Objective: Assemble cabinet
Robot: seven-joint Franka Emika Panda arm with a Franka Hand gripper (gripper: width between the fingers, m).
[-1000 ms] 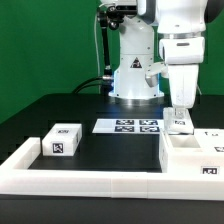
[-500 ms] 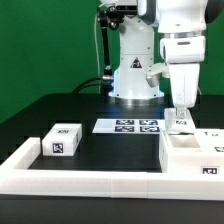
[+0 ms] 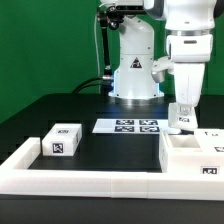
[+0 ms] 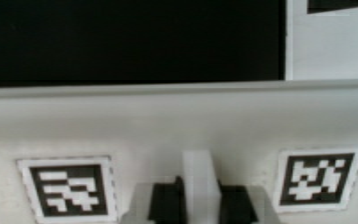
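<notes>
The cabinet's open white box stands at the exterior view's right, with a tag on its front. My gripper hangs just above the box's far edge, shut on a small white tagged cabinet piece. In the wrist view the two dark fingertips pinch a thin upright rib of that white piece; the gripper sits between two square tags. A separate small white box with tags lies at the exterior view's left.
The marker board lies flat in the middle, in front of the robot base. A long low white rail runs along the front and up the left side. A green wall stands behind the black table.
The arm has shifted slightly toward the exterior view's right, carrying the held white piece with it. The jaws stay shut.
</notes>
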